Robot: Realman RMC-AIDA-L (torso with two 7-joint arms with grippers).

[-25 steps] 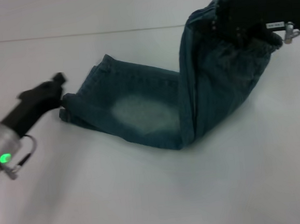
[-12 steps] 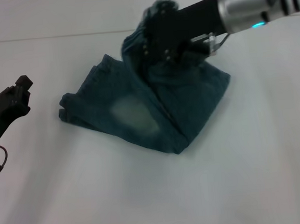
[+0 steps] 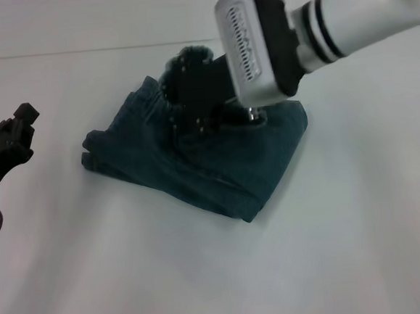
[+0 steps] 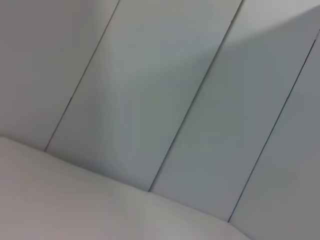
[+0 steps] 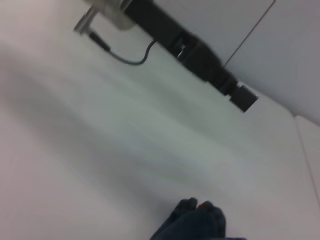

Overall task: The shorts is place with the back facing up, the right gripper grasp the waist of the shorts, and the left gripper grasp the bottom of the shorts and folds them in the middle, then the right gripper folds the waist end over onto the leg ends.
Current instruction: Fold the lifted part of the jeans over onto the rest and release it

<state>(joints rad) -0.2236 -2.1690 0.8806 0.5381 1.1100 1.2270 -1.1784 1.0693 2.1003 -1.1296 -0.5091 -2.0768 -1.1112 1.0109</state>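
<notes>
**Right gripper holds the waist end over the folded denim shorts**

The right gripper [image 3: 190,93], black and mounted on a white and silver arm, sits low over the dark blue denim shorts [image 3: 218,167] on the plain white table [image 3: 312,258]. Its fingers are pinched on a bunched tuft of the waist fabric, which sticks up just behind the gripper body in the head view. The fingertips themselves are buried in cloth and covered by the wrist housing, so how tightly they meet cannot be read beyond the fact that fabric is clamped between them.

The shorts lie near the middle of the table as a compact, layered bundle. The leg ends point toward the robot's left, and the upper layer rests across them, with a thick folded edge at the near corner. In the right wrist view only a small dark blue bump of the same denim [image 5: 197,222] shows at the frame edge; the rest of the garment is cut off.

The left gripper [image 3: 20,128], also black, hovers well apart from the shorts, out to the robot's left, touching nothing. It appears again in the right wrist view [image 5: 240,96] with its cable trailing. Its fingers are together. The left wrist view shows only pale wall panels [image 4: 175,100] and the white table's edge.
</notes>
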